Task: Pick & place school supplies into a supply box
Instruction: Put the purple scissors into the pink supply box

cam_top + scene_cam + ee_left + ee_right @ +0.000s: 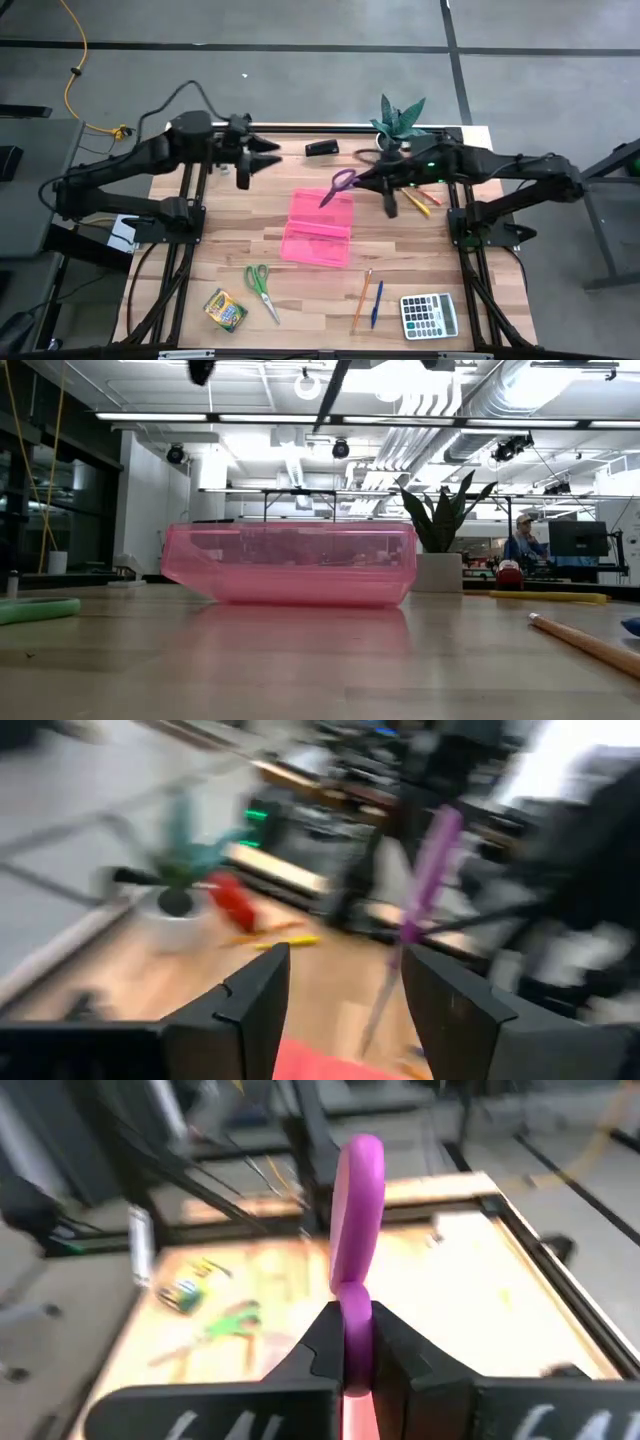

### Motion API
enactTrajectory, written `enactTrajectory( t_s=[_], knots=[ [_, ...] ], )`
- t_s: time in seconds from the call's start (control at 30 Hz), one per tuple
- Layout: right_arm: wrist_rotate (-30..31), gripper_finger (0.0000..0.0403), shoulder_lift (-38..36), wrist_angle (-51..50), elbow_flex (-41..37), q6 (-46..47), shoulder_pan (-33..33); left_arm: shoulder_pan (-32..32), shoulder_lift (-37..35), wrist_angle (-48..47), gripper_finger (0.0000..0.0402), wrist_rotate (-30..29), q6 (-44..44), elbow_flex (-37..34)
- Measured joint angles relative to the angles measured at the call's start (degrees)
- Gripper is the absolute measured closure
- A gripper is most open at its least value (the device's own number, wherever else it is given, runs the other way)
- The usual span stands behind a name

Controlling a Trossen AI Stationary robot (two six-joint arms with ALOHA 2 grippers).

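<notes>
Your right tool [345, 1342] is pinching the pink/purple-handled scissors [338, 186] by the handle above the supply box [320, 228] — light, stiff, prone to pivoting — while the left tool [340, 995] hangs wide, holding nothing.

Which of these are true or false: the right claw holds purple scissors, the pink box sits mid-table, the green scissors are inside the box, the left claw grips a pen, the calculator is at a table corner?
1. The right claw holds purple scissors. True.
2. The pink box sits mid-table. True.
3. The green scissors are inside the box. False: they lie on the table beside it.
4. The left claw grips a pen. False: it is open and empty.
5. The calculator is at a table corner. True.
</notes>
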Motion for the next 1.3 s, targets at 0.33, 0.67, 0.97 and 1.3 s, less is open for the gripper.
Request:
enactTrajectory(
  t_s=[0.33, 0.67, 0.97, 1.3],
  knots=[
    [7.56, 0.0401, 20.08, -14.53, 16.40, -6.33, 4.15, -2.78, -8.63, -2.89, 0.0225, -20.22, 3.53, -0.02],
    [0.98, 0.0402, 30.13, -9.42, 16.63, -20.86, 8.91, -3.07, -9.65, -2.94, 0.0225, -20.65, 4.42, -0.02],
    [4.65, 0.0403, 24.25, 7.93, 0.14, -24.23, 9.18, -3.09, -9.61, -2.37, 0.0225, -20.47, 1.84, -0.02],
    [-5.18, 0.0403, 19.84, 23.46, -11.66, -36.17, 7.33, -3.07, -9.58, -0.54, 0.0225, -24.52, 1.70, -0.02]
  ],
)
